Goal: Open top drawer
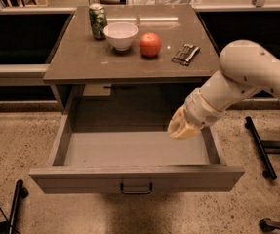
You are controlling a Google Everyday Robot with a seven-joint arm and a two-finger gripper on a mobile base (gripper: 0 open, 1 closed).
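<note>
The top drawer (135,178) is pulled far out from under the grey-brown table (134,65). Its flat front panel faces me, with a small dark loop handle (136,188) at its centre. The inside of the drawer holds nothing that I can see. My gripper (181,126), pale yellow at the end of the white arm (242,79), hangs over the right front part of the drawer, above its floor and clear of the front panel and handle.
On the tabletop stand a green can (98,21), a white bowl (120,35), a red apple (150,45) and a dark snack packet (186,54). Black stand legs (259,147) lie on the speckled floor at the right, and another black leg (15,204) at the lower left.
</note>
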